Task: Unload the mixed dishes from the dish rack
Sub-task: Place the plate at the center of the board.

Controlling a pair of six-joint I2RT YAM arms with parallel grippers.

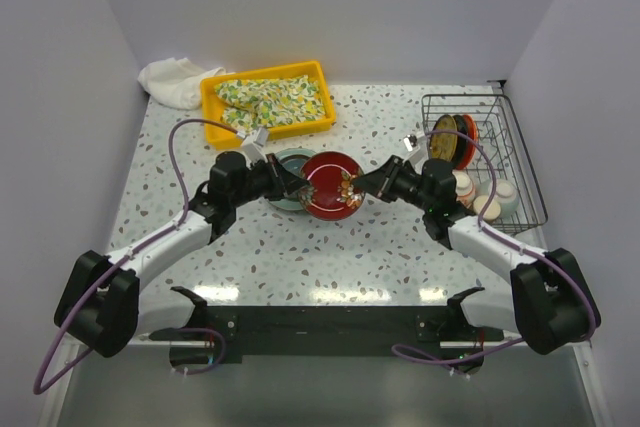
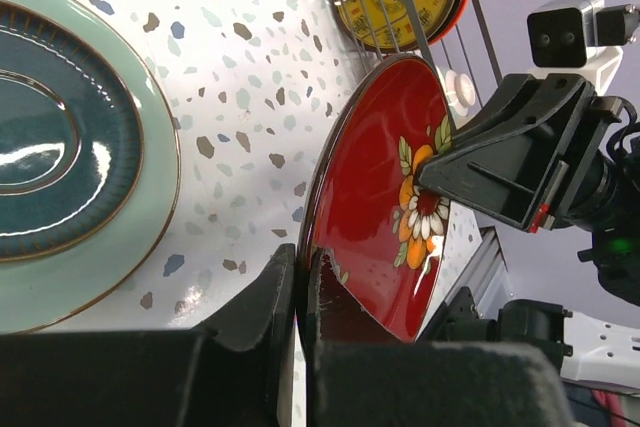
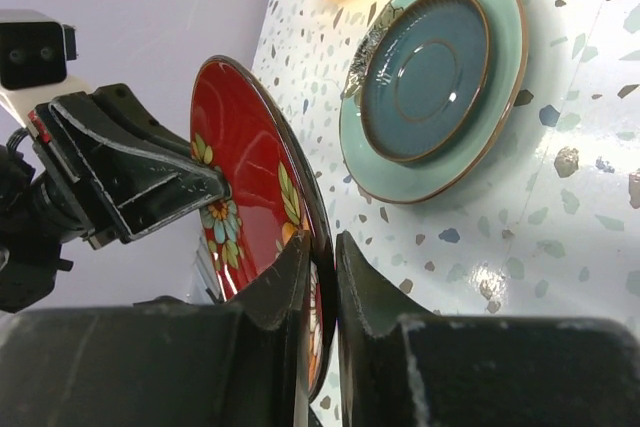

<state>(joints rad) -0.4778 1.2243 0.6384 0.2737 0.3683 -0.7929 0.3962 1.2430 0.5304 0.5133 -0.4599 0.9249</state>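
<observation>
Red bowl point(image 1: 332, 185) inside left fingers point(image 2: 265, 309), right fingers point(image 3: 285, 282)

The bowl point(image 1: 332, 185) is shiny red with orange and white flowers and green leaves. The plate point(image 3: 432, 77) is pale green with a dark blue middle. The tabletop point(image 1: 390, 247) is white with specks.

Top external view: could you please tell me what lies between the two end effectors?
The black-red bowl lies there, the left end effector and the right end effector each shut on its rim, as the top view shows.
</observation>
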